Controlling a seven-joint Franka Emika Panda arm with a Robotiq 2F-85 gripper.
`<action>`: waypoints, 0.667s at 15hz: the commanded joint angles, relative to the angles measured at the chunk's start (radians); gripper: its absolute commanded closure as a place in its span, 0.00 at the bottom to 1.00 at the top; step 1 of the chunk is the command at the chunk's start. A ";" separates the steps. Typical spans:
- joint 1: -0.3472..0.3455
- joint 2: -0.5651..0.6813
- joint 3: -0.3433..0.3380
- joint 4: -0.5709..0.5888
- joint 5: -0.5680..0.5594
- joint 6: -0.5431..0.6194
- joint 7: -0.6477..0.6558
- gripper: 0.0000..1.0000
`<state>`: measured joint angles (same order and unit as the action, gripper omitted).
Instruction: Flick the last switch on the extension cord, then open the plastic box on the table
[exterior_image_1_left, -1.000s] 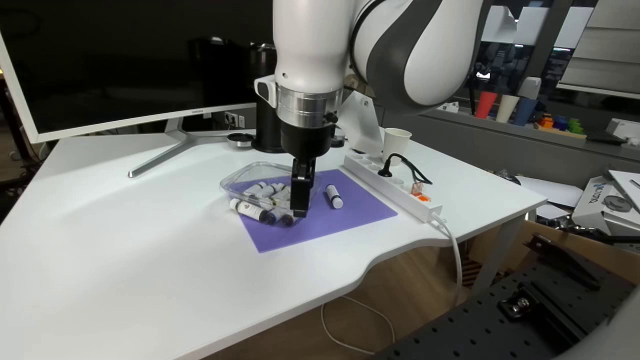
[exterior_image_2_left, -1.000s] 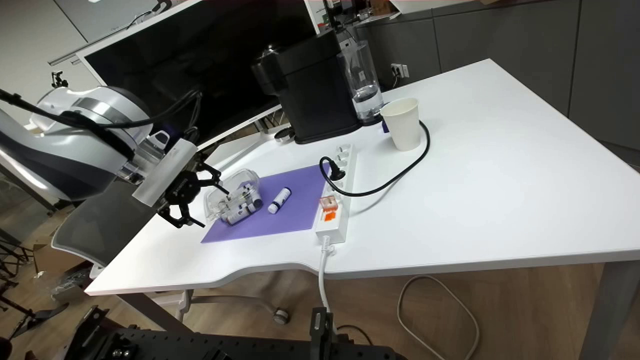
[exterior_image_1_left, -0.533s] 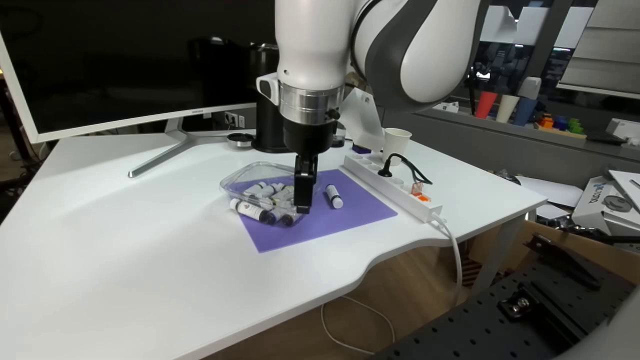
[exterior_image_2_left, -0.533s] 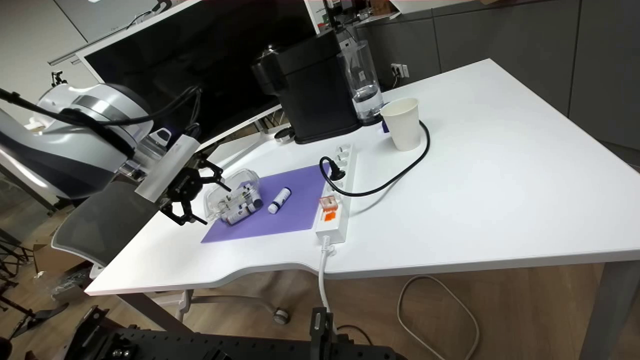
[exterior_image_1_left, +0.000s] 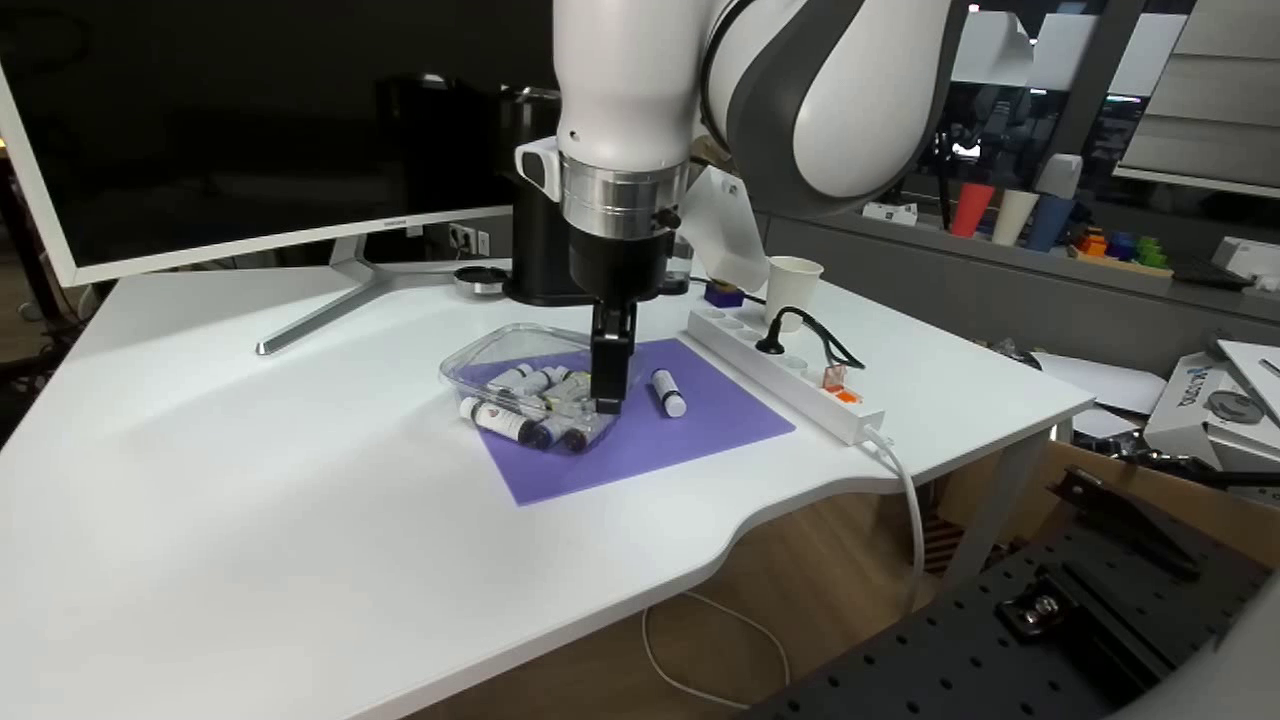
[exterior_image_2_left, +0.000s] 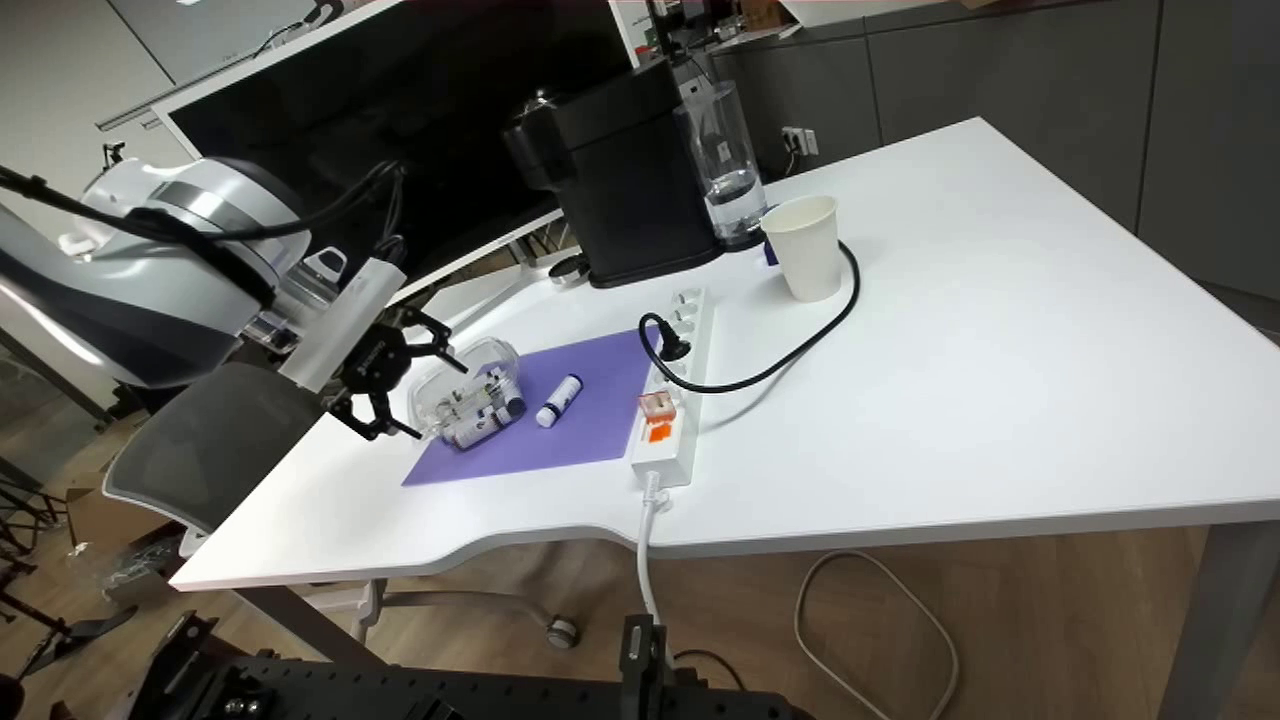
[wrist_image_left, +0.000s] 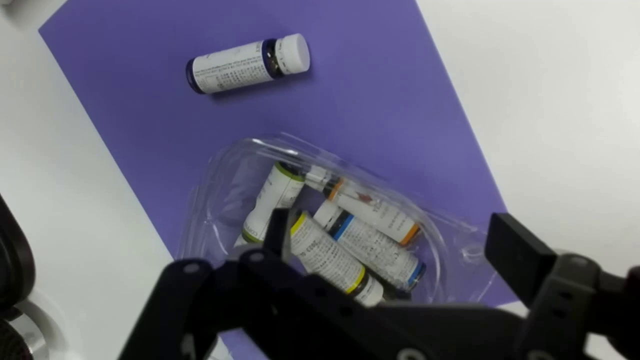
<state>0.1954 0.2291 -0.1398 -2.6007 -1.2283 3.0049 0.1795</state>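
Observation:
The clear plastic box (exterior_image_1_left: 500, 350) lies on the purple sheet with several small labelled bottles in it; it also shows in an exterior view (exterior_image_2_left: 430, 395) and in the wrist view (wrist_image_left: 220, 200). A clear tab with a round stud (wrist_image_left: 471, 253) sticks out at its side. My gripper (exterior_image_2_left: 440, 402) is open and empty, over the box; in the wrist view (wrist_image_left: 400, 242) one finger is over the bottles, the other beyond the tab. I cannot tell whether it touches. The white extension cord (exterior_image_1_left: 750, 360) lies right of the sheet, with an orange switch (exterior_image_2_left: 659, 432) at its cable end.
The purple sheet (exterior_image_1_left: 660, 455) carries a loose bottle (exterior_image_1_left: 668, 393). A black plug (exterior_image_2_left: 674, 348) sits in the cord. A paper cup (exterior_image_2_left: 806, 250), a tall black machine (exterior_image_2_left: 630, 170) and a monitor (exterior_image_1_left: 250, 110) stand behind. The white table (exterior_image_1_left: 300, 520) has a curved front edge.
My gripper has shifted slightly right and up in both exterior views and stays open. The box, the loose bottle and the extension cord have not moved.

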 joint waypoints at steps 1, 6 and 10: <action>-0.004 -0.014 -0.002 0.008 -0.005 -0.005 -0.025 0.00; -0.004 -0.008 0.005 0.005 0.009 -0.001 -0.053 0.00; -0.008 -0.016 0.018 -0.011 0.049 -0.003 -0.089 0.00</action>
<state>0.1959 0.2296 -0.1326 -2.5967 -1.2128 3.0061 0.1263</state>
